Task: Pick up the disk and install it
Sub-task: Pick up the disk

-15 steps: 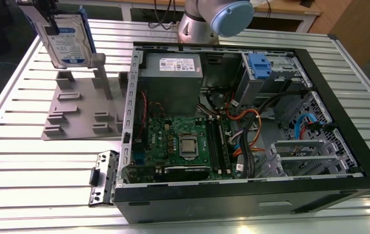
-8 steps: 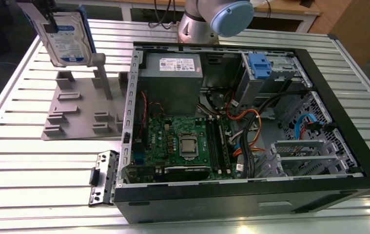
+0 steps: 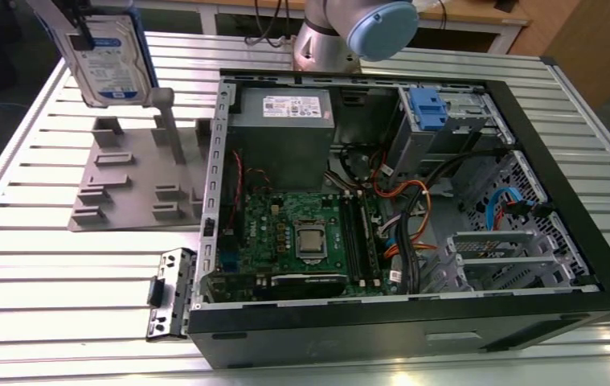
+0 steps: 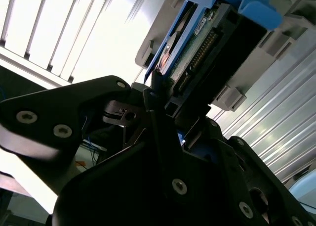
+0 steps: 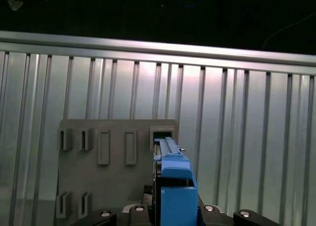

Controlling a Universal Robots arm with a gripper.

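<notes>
We log the black gripper (image 4: 165,100) clamped on the blue-framed silver disk (image 3: 112,56) — upright (clearing its slot, we judge) above the grey slotted plastic stand (image 3: 122,189).

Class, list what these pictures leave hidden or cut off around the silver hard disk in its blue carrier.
1. Exterior view: the gripper's fingers partly cover the upper end of the silver hard disk.
2. Second wrist view: the black gripper covers the disk's near end.
3. First wrist view: the blue carrier hides part of the grey slotted stand, so whether the disk has left its slot is unclear.
</notes>
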